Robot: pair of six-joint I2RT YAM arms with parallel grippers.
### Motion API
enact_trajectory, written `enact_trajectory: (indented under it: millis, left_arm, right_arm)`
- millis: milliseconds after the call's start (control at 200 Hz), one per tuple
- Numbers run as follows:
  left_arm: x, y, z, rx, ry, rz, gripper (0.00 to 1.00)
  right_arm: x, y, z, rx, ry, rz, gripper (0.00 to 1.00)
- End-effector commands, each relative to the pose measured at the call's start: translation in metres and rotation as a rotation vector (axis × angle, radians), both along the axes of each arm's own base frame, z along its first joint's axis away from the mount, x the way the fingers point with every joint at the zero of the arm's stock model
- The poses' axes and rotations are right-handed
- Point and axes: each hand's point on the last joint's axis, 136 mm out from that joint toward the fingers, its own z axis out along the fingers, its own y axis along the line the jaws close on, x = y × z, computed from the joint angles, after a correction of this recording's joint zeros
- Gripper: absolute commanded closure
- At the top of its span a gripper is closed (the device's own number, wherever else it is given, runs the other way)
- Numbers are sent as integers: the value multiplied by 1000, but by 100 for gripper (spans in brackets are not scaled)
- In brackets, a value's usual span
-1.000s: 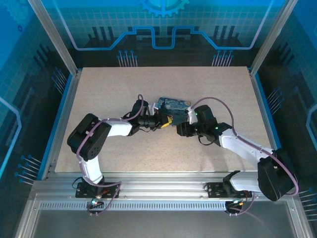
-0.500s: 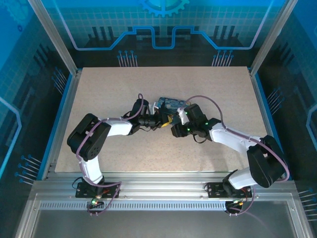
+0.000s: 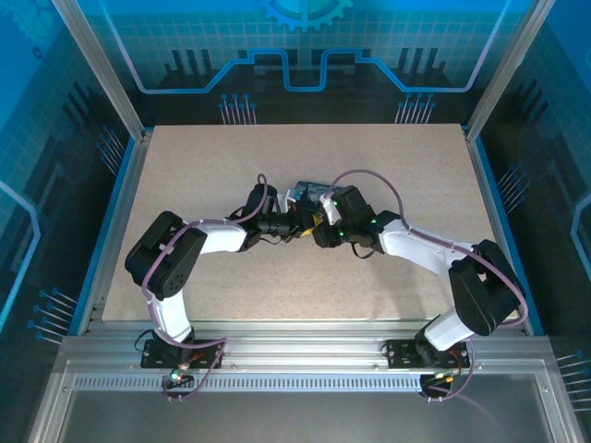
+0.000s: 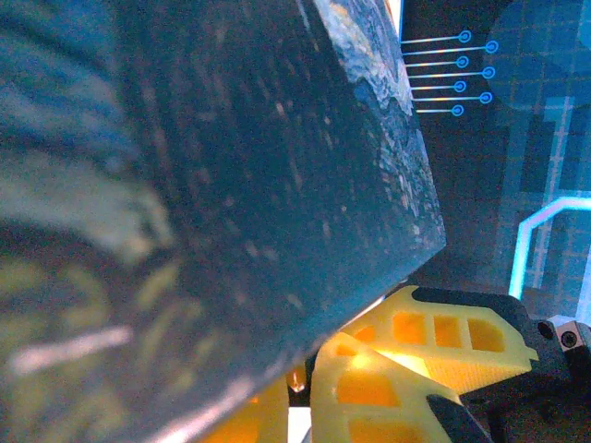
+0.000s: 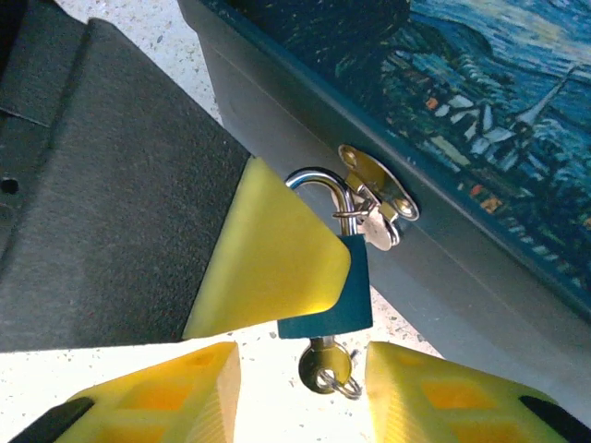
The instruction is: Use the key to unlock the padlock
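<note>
L hand (image 3: 301, 221) seems clamped on padlock (image 5: 325, 300) — key (image 5: 321, 355) in, R hand (image 5: 303, 383) astride.

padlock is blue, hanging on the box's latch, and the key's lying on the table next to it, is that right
Not quite: the key isn't lying on the table next to it. It's stuck in the bottom of the padlock, as the right wrist view shows. The padlock is blue and does hang on the latch of the box.
</note>
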Motion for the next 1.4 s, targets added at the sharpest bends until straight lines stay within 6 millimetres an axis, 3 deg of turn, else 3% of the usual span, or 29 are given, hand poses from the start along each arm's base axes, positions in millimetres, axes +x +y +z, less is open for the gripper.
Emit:
enact_trajectory:
  millis: [0,405,620,775,911,1116,1396]
  left_arm:
    - [4,-6,28,-57,-58,-27,100]
    - [5,-6,29,-64,-61,-27,100]
    - [4,-6,26,-61,-58,-26,100]
    - [4,-3,22,-49,-62,-15,100]
    - [2,1,9,-23,-43,2,91]
    - [1,12,-12,15,-12,51,70]
    - [2,34,-17,23,-10,137,63]
  right_arm:
    - [2,4,4,-29,-12,21,61]
    - [1,6,-3,-44,5,35,64]
    - [0,9,-5,-44,16,53,100]
    - [-2,9,-11,-48,24,64,100]
    - [-5,9,-23,-62,46,84,100]
    - [-11,10,-43,-76,82,120,100]
    - [-13,7,-53,-116,90,150,100]
